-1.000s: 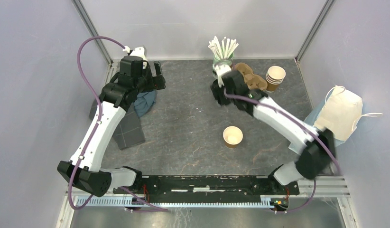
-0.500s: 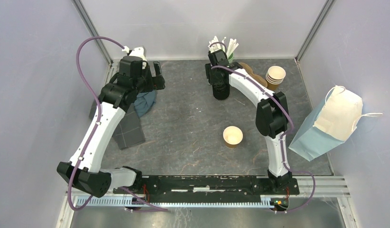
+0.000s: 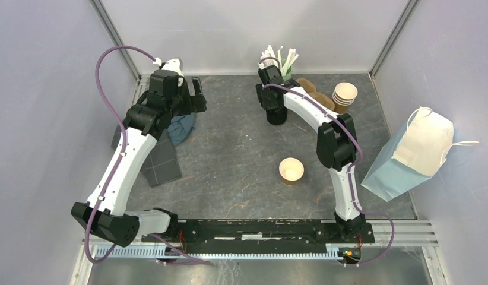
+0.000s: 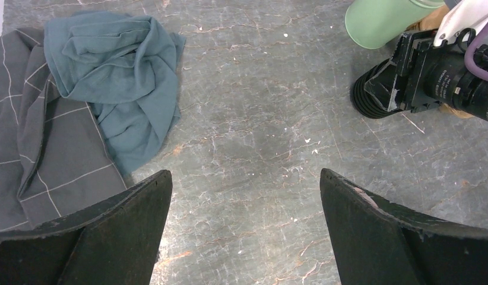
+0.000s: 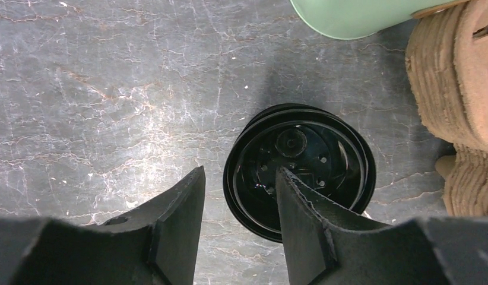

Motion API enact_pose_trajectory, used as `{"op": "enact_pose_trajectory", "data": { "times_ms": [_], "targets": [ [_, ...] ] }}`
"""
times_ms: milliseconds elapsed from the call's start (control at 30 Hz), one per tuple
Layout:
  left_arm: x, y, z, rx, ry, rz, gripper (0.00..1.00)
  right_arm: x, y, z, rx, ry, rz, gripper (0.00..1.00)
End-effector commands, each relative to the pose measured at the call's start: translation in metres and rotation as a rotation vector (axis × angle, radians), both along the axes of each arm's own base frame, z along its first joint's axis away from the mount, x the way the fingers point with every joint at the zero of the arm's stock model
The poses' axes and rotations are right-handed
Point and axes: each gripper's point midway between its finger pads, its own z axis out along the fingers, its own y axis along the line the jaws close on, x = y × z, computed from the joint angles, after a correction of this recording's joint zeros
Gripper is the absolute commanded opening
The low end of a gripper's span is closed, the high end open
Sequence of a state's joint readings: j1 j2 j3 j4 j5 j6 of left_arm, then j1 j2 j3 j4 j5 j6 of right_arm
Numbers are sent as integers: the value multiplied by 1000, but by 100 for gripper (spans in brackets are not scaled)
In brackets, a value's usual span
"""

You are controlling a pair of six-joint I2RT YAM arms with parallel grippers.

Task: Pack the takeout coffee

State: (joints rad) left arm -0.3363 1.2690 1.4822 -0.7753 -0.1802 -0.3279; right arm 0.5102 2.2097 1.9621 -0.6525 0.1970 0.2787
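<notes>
A crumpled teal cloth [image 4: 120, 77] lies partly on a grey checked cloth [image 4: 46, 160] by the tabletop's [image 4: 259, 130] left edge. Well apart from them, the right arm [image 4: 455, 83] meets a black lid stack [image 4: 369, 98] beside a green cup [image 4: 384, 21]. The left gripper [image 4: 244, 178] gapes wide.

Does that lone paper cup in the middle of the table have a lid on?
No, it is open. The lone cup stands upright, and the overhead view looks straight into its bare cream inside.

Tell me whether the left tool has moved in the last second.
No. The left tool sits open at the same spot beside the cloth, near the back left corner.
</notes>
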Motion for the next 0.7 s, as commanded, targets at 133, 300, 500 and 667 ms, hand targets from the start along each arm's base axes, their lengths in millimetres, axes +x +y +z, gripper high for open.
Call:
{"op": "enact_pose_trajectory", "data": {
  "times_ms": [133,300,500,667],
  "targets": [
    [2,-2,13,14,-43,-29,100,15,-44,62,-33,-111,-48,54],
    [4,-4,10,8,-39,-36,100,19,-71,53,-103,-105,-42,55],
    [3,-4,11,9,-42,-40,100,26,-71,38,-149,-81,4,51],
    [3,-4,11,13,-40,-42,100,27,-74,28,-170,-71,4,43]
  ]
}}
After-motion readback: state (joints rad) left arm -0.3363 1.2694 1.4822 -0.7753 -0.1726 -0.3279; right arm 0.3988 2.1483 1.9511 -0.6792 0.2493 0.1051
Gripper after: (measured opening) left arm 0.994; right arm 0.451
